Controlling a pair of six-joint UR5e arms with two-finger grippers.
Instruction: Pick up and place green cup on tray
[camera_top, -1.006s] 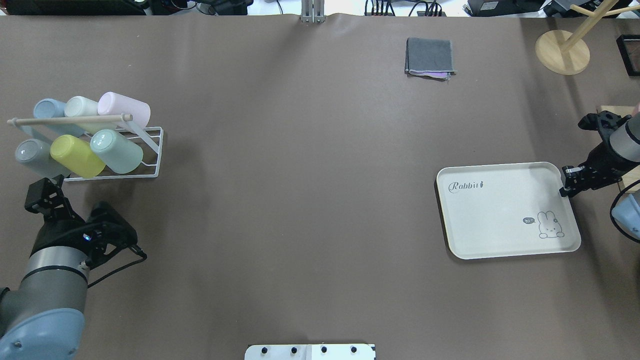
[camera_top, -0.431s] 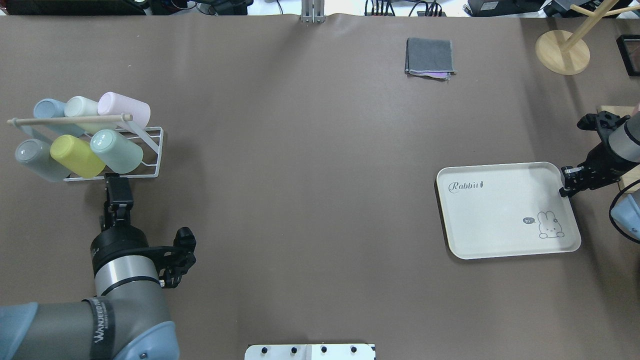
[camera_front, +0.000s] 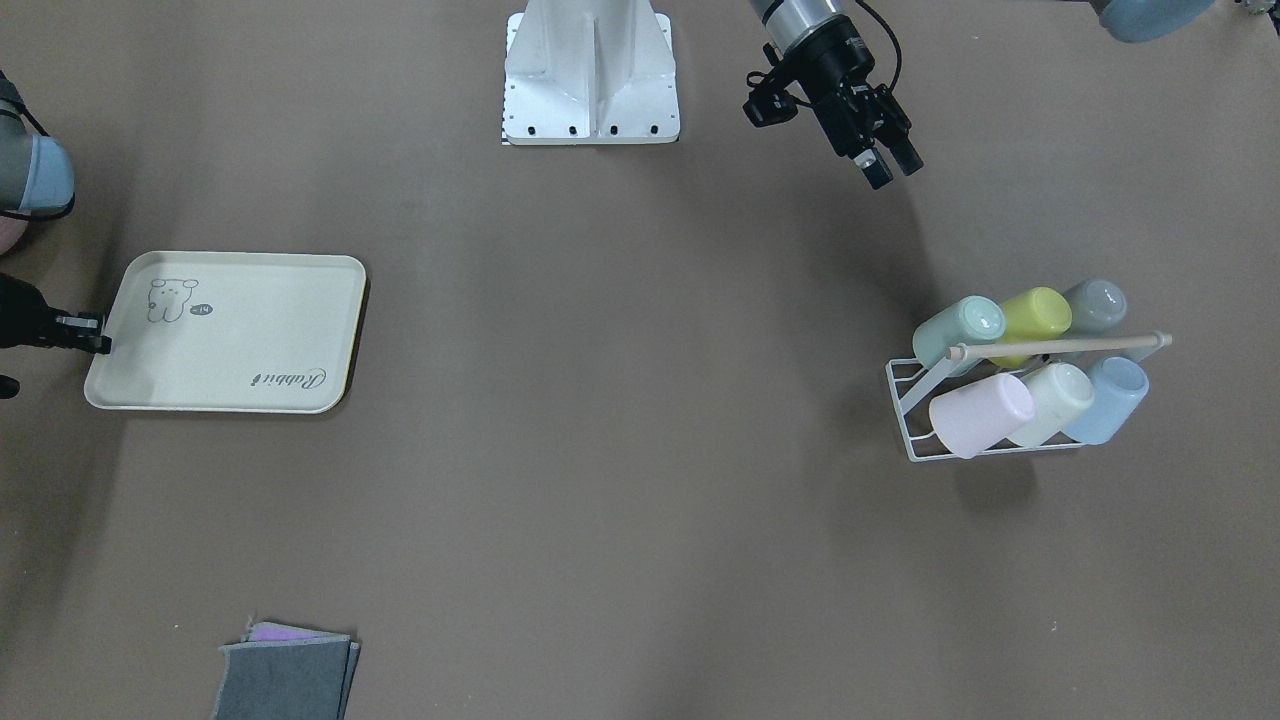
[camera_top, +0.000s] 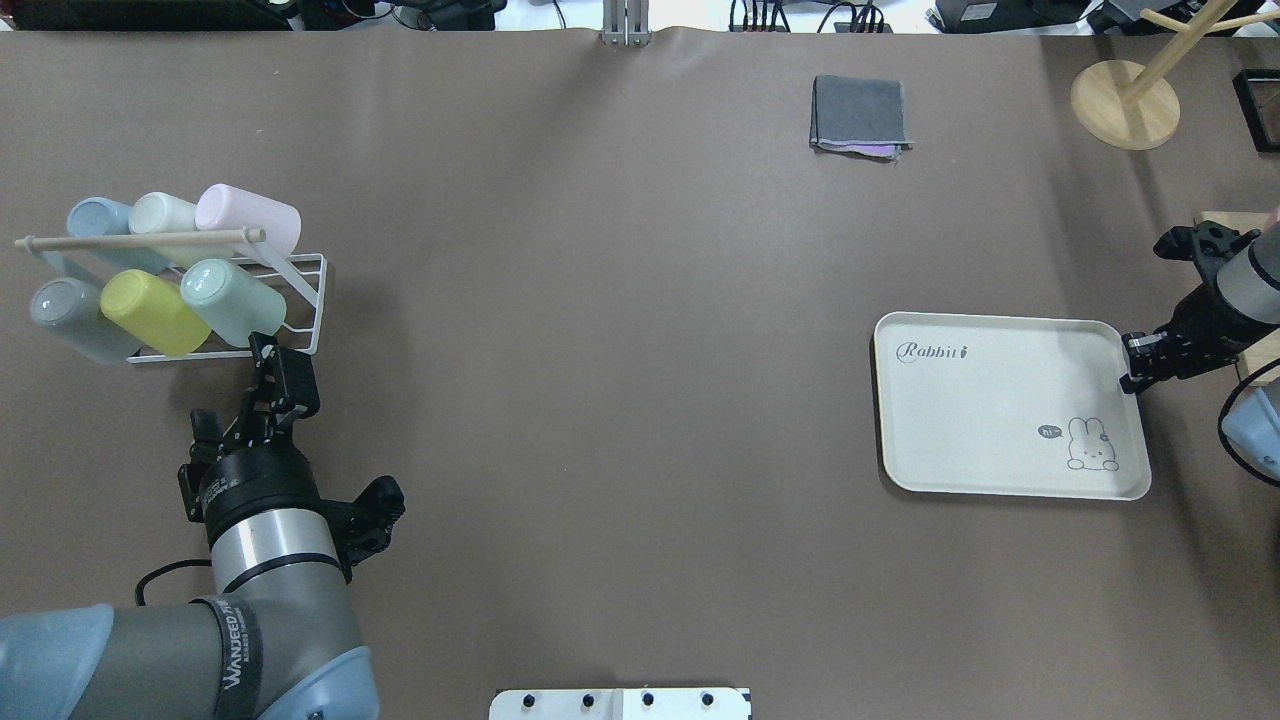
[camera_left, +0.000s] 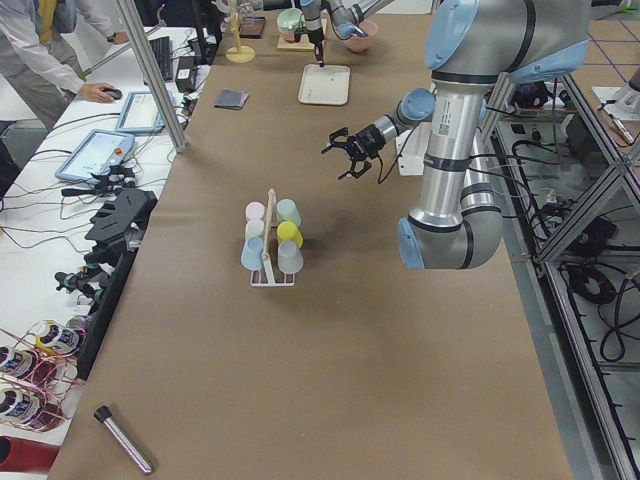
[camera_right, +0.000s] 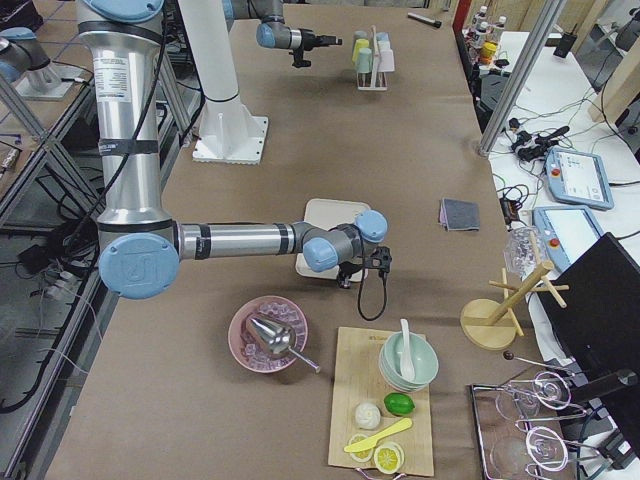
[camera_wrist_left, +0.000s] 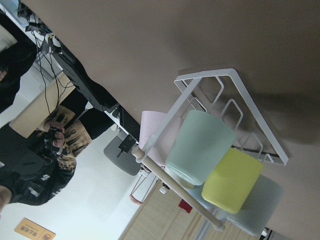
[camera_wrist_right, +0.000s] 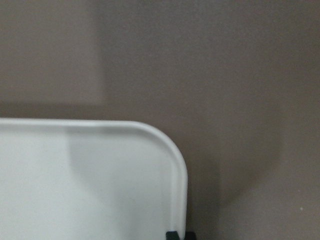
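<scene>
The green cup (camera_top: 232, 300) lies tilted in the front row of a white wire rack (camera_top: 308, 300), next to a yellow-green cup (camera_top: 150, 310); it also shows in the left wrist view (camera_wrist_left: 200, 147) and the front view (camera_front: 960, 332). My left gripper (camera_top: 272, 352) is open and empty, just in front of the rack's near right corner, pointing at the green cup. The cream tray (camera_top: 1000, 400) lies at the right with nothing on it. My right gripper (camera_top: 1128, 378) is shut on the tray's right rim (camera_wrist_right: 182, 200).
The rack holds several other cups under a wooden rod (camera_top: 140, 240). A folded grey cloth (camera_top: 860, 115) lies at the far side. A wooden stand (camera_top: 1125, 100) is at the far right corner. The robot base plate (camera_top: 620, 703) is at the near edge.
My left arm swung right and forward, bringing its gripper up to the rack's near right corner. The tray turned square to the table and shifted slightly away, its rim still in my right gripper.
</scene>
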